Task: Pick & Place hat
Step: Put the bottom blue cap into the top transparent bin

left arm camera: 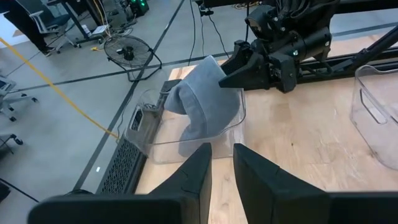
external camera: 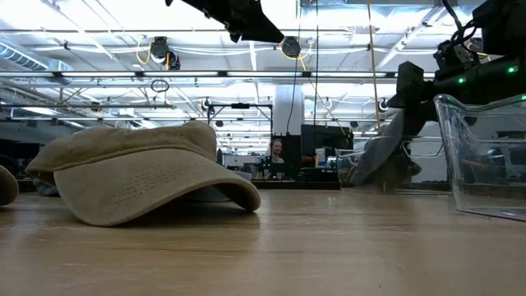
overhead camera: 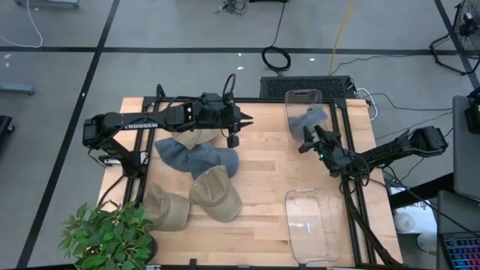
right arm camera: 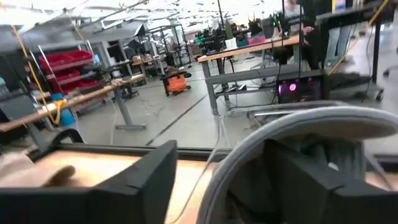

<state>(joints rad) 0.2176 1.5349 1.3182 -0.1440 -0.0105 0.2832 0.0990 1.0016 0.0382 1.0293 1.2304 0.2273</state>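
The grey hat [overhead camera: 309, 120] sits in the far bin [overhead camera: 303, 97], just beyond the right gripper [overhead camera: 309, 140], whose jaws stand open; left jaws nearly closed, empty.

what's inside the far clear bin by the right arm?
One grey hat, draped partly over the far clear bin's rim, with the right gripper at it. Anything beneath the hat is covered.

Pretty typical workshop space. Grey concrete floor [overhead camera: 187, 30] with dark lines running across it and loose cables [overhead camera: 276, 57] coiled behind the wooden tabletop [overhead camera: 262, 161]. A leafy potted plant [overhead camera: 105, 236] sits at one corner. The ceiling is open trusses [external camera: 123, 57] with bright lights. A floor fan [left arm camera: 127, 53] stands nearby, red storage bins [right arm camera: 59, 62] line a rack, and there's an orange shop vac [right arm camera: 177, 82] by the workbenches [right arm camera: 249, 53].
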